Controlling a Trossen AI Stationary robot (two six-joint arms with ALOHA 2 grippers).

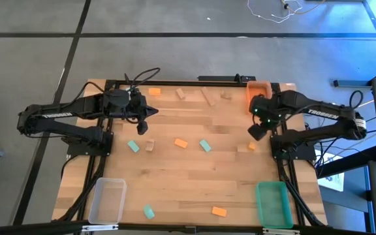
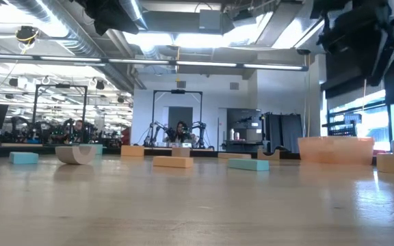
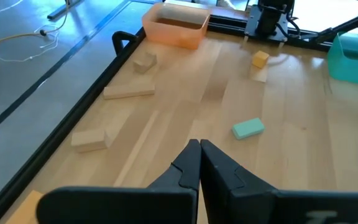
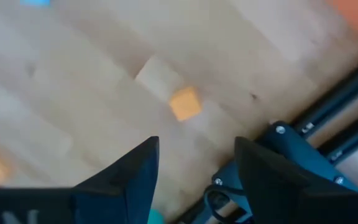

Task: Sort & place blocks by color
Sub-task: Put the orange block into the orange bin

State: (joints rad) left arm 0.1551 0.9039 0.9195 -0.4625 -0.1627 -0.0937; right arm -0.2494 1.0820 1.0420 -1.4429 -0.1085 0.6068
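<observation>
Small flat blocks lie scattered on the wooden table: orange ones (image 1: pixel 181 142) (image 1: pixel 154 92) (image 1: pixel 219 211), teal ones (image 1: pixel 133 146) (image 1: pixel 205 145) (image 1: pixel 149 211), and pale wood ones (image 1: pixel 181 94) (image 1: pixel 207 98) (image 1: pixel 150 145). My left gripper (image 1: pixel 152 112) (image 3: pixel 199 149) is shut and hovers over the far-left part of the table, touching nothing. My right gripper (image 1: pixel 256 132) (image 4: pixel 196 144) is open near the table's right edge. It hangs well above a small orange block (image 1: pixel 252 146) (image 4: pixel 185 103), which lies flat on the table beyond the fingertips.
An orange bin (image 1: pixel 258 91) (image 3: pixel 176 25) stands at the far right corner. A green bin (image 1: pixel 271 203) is at the near right corner and a clear bin (image 1: pixel 108 199) at the near left. Black frame rails (image 4: pixel 328 112) run along the table's edges.
</observation>
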